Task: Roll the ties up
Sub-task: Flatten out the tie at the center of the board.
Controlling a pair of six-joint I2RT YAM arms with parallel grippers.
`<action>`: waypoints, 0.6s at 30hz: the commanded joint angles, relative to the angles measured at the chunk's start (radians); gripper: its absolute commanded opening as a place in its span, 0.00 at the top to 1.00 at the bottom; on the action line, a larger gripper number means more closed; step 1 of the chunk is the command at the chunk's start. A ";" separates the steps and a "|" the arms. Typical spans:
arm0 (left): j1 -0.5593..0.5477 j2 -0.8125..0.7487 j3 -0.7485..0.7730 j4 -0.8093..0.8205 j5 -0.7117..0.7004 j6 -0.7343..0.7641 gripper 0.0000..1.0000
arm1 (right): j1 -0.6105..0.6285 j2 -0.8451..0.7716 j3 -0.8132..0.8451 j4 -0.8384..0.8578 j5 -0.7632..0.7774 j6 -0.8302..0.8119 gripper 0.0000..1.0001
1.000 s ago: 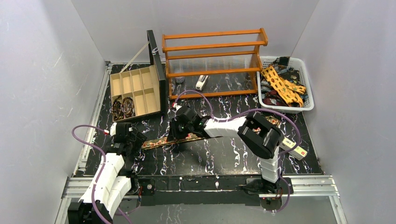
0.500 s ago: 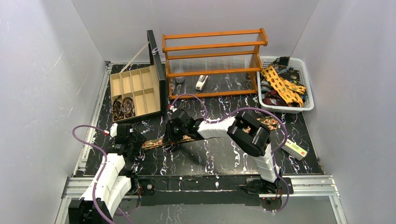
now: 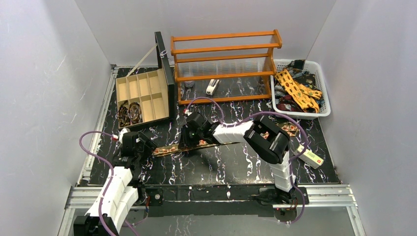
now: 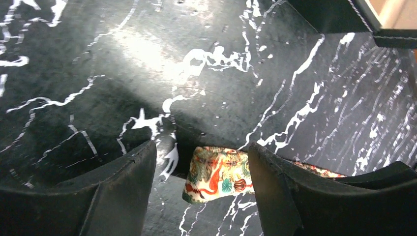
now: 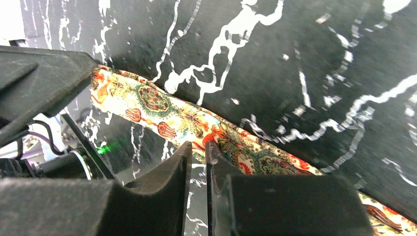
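Black white-veined tabletop [image 3: 221, 167]; left fingers [image 4: 123, 191] wide apart around one tie [image 4: 216, 177] end, right fingers [image 5: 162, 191] tight on it a short way in from that end.

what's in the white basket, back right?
A loose heap of ties, with a yellow tie draped on top and darker ones around it. The heap covers the basket floor and whatever lies lower, so there is no reliable count.

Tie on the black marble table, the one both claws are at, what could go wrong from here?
1. The left claw stands open with the end of the red-and-cream patterned fabric tie off-centre between its fingers; closing there may catch only a corner.
2. The right claw seems to pinch just the tie's edge, so the strip could slip out.
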 commanded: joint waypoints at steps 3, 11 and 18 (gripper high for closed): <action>0.005 0.030 -0.044 0.132 0.188 0.068 0.34 | -0.044 -0.070 -0.085 -0.121 0.011 -0.131 0.74; 0.003 0.065 -0.078 0.252 0.364 0.063 0.39 | -0.072 -0.137 -0.107 -0.168 -0.038 -0.201 0.71; -0.003 0.100 -0.098 0.351 0.449 0.060 0.49 | -0.076 -0.126 -0.088 -0.188 -0.050 -0.211 0.71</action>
